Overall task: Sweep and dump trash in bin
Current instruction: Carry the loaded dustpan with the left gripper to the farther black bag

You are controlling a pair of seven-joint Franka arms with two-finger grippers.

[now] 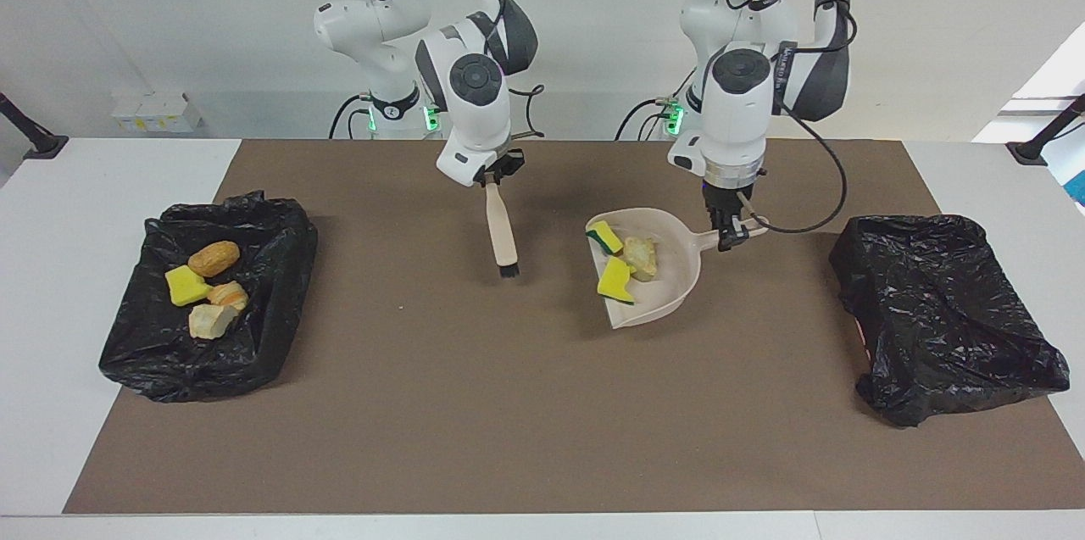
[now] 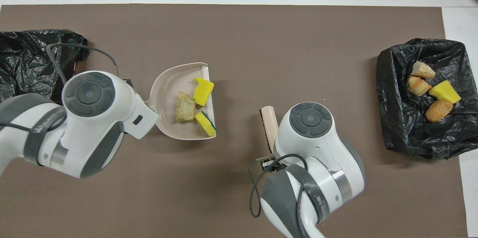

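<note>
Keep the beige plastic dustpan (image 1: 657, 281) level: the left gripper (image 1: 731, 233) clamps its handle, carrying three trash scraps (image 1: 623, 262) toward the crumpled black-bagged bin (image 1: 941, 311). The right gripper (image 1: 494, 175) grips the wooden-handled brush (image 1: 502, 233).

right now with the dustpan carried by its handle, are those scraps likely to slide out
Possibly. The dustpan is gripped only at its handle end by the left hand, so it could sag or tilt. Its three scraps sit loose near the open lip. They look like light sponge and bread, so a jolt might shift them.
</note>
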